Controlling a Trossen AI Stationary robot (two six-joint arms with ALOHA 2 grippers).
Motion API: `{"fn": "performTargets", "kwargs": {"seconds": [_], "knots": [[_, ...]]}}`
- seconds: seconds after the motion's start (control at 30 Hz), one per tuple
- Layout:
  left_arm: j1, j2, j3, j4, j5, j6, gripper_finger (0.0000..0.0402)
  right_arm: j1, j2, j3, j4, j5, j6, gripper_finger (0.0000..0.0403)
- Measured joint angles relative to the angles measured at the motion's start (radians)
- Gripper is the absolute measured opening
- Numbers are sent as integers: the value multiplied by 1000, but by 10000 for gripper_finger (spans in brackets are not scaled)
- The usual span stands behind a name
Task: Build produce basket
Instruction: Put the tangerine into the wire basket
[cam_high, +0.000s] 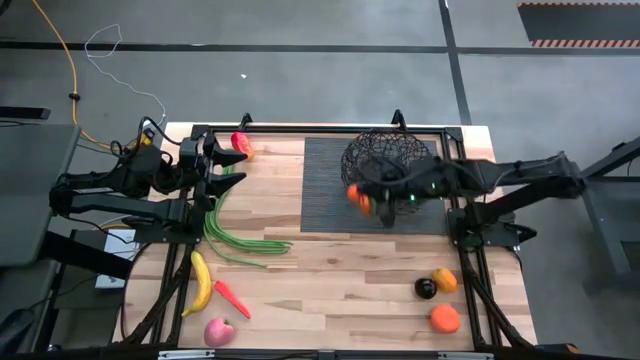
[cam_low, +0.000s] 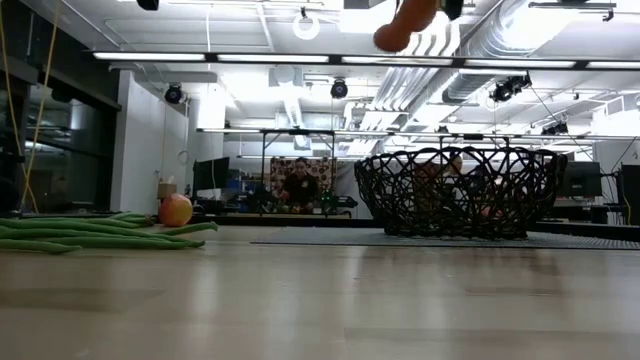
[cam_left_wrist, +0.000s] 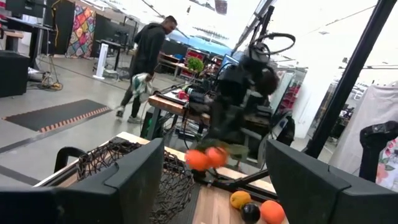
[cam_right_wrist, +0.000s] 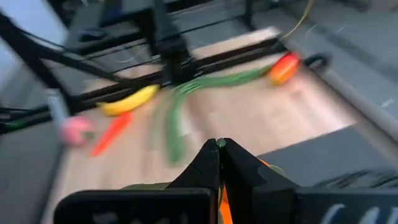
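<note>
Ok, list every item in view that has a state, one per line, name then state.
right gripper: shut on small tomatoes, raised beside the basket
small tomatoes: held above the mat
basket: upright on the mat, contents unclear
left gripper: open, parked at the table's left edge
pepper: lying on the table
green beans: lying loose
banana: lying flat

**Workshop beyond the table**

Strip lights are glowing along a white ceiling hung with ducts. A person is sitting at a far desk; another person is walking across the grey floor, which is carrying a yellow cable and a hazard-striped mat. A colourful hanging is showing behind.
</note>
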Motion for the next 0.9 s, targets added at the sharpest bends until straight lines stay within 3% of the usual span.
{"fn": "performTargets", "kwargs": {"seconds": [0.23, 0.43, 0.53, 0.9], "knots": [[0, 77, 1, -1, -3, 25, 268, -137, -1, -100, 179, -173, -111, 0], [0, 117, 1, 22, -3, 124, 268, -177, 2, -323, 677, -301, -128, 0], [0, 122, 1, 46, -4, 143, 268, -182, 16, -401, 887, -316, -85, 0], [0, 134, 0, 53, -2, 165, 268, -183, 19, -428, 925, -318, -39, 0]]}}
